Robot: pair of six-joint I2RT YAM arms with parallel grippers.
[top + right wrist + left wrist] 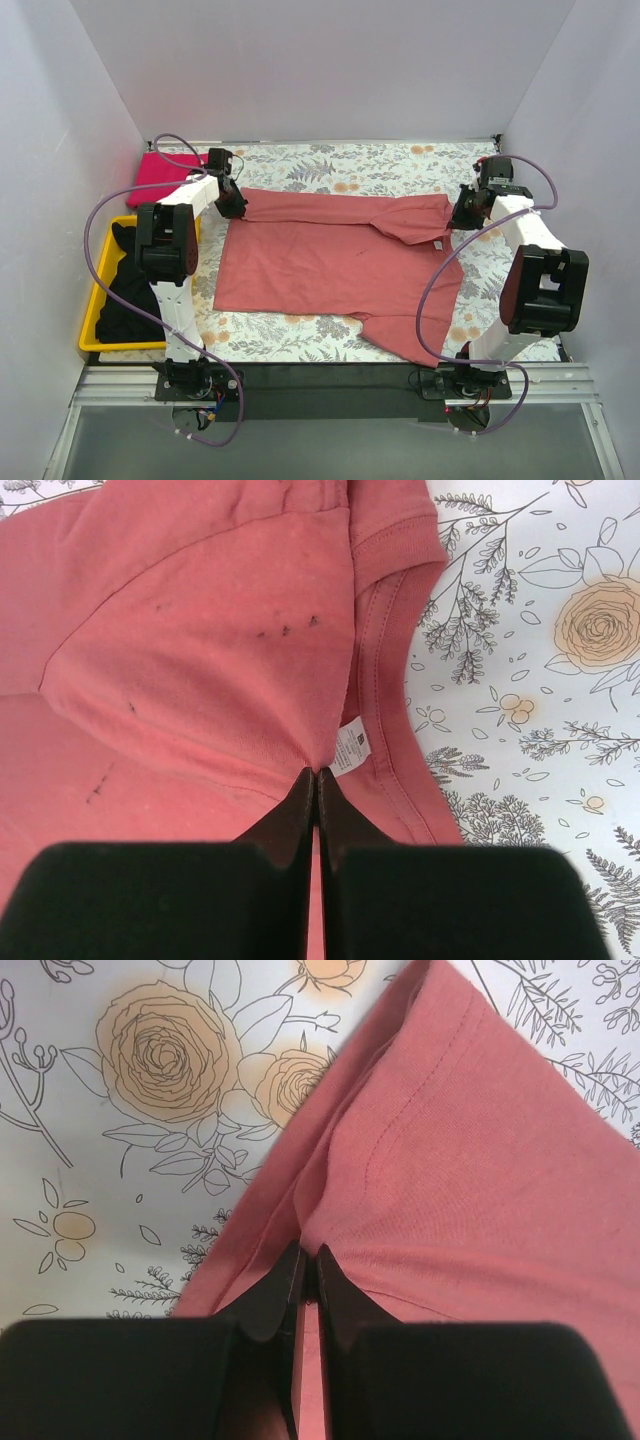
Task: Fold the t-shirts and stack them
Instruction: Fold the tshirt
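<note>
While the salmon-red t-shirt (330, 265) is spread across the middle of the floral table cover (380, 165) with its upper side already folded over toward the lower edge, its long axis is laid from left to right in the overhead frame, with the hem at the left and the collar (385, 660) at the right. The left gripper (232, 205) is set on the upper left corner of the cloth, and in its wrist view the fingers are drawn nearly together with a thin strip of the hem pinched between them (308, 1270). The right gripper (463, 215) is placed at the upper right, just beside the collar and the white label (351, 748); its fingers are pressed together (316, 780), and cloth seems to be caught there, though the contact itself is hidden by the fingertips. The bulk of the shirt is thus found below both grippers in the overhead frame, so a pull toward the lower edge is judged to be what a lengthwise fold calls for. One sleeve (400, 335) is left sticking out at the lower right. A magenta t-shirt (165, 172) is seen at the upper left, and black t-shirts (125, 290) are heaped in the yellow bin (92, 330) at the left edge.
</note>
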